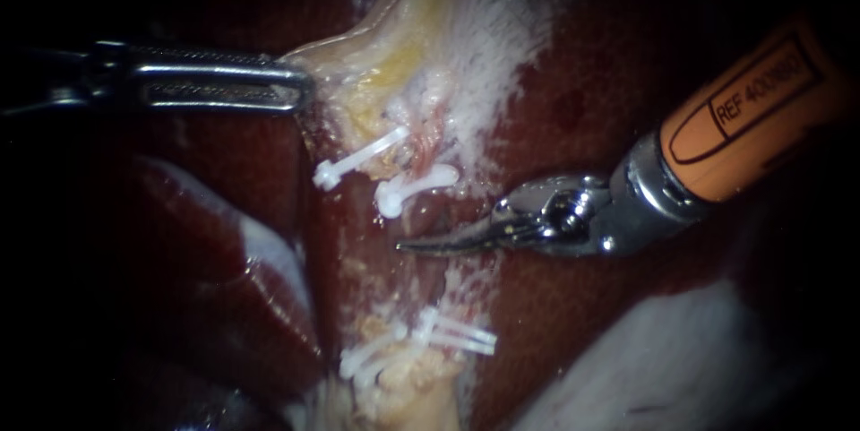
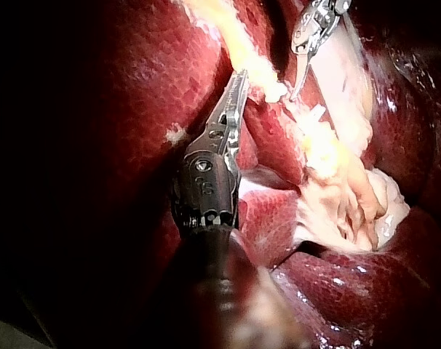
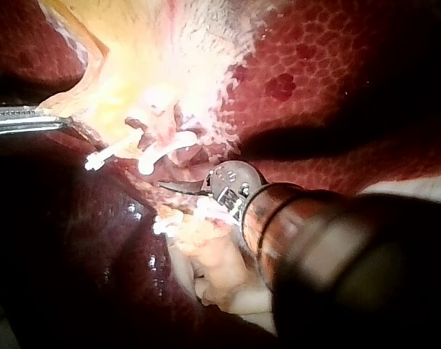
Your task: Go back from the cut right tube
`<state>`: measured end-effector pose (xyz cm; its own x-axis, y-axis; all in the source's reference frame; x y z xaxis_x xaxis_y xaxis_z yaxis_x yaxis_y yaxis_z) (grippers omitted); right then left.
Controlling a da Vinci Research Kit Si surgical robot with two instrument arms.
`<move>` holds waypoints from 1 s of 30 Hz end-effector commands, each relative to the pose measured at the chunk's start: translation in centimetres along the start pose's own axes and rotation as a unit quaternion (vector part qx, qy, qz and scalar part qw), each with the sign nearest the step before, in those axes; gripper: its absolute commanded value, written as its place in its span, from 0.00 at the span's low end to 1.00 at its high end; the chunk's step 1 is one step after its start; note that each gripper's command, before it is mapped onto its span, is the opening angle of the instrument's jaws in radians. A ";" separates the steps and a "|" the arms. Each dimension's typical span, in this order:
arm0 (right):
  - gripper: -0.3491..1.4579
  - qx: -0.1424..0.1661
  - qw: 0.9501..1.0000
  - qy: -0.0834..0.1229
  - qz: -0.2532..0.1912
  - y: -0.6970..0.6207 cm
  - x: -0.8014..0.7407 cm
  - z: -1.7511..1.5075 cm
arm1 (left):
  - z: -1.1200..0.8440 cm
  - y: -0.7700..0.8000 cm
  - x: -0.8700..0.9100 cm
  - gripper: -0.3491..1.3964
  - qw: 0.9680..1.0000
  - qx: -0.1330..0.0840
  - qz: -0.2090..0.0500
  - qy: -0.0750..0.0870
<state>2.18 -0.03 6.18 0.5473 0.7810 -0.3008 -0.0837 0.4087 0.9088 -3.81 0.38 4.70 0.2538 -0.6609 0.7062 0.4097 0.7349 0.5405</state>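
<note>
In the endoscope view my right instrument comes in from the right on an orange shaft. Its curved blades lie shut, pointing left into the gap between two groups of white clips. The upper clips sit on tube stumps under the yellowish gallbladder tissue. The lower clips sit on a pale stump. My left instrument is shut on the edge of the gallbladder tissue at the upper left. In the right wrist view the blades lie just below the upper clips.
Dark red liver surrounds the field, with a glistening lobe at the lower left. A pale patch lies at the lower right. In the left wrist view my right instrument points down beside the yellow tissue strip.
</note>
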 end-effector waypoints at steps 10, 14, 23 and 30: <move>0.00 0.002 1.000 0.002 0.000 -0.01 0.00 0.00 | -0.01 0.00 0.00 0.00 1.000 0.000 0.000 0.000; 0.00 0.005 1.000 0.004 -0.001 -0.02 -0.01 0.01 | -0.01 0.00 0.00 0.00 1.000 0.000 0.000 0.000; 0.50 0.005 1.000 0.004 -0.001 -0.03 -0.01 0.01 | -0.02 0.01 0.01 0.00 1.000 0.001 0.000 0.000; 0.62 0.006 1.000 0.002 -0.001 -0.02 -0.01 0.00 | -0.02 0.02 0.02 0.00 1.000 0.001 0.000 0.000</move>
<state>2.17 -0.05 6.17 0.5429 0.7828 -0.3042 -0.0728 0.4047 0.9116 -3.79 0.38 4.70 0.2545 -0.6604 0.7065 0.4080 0.7357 0.5406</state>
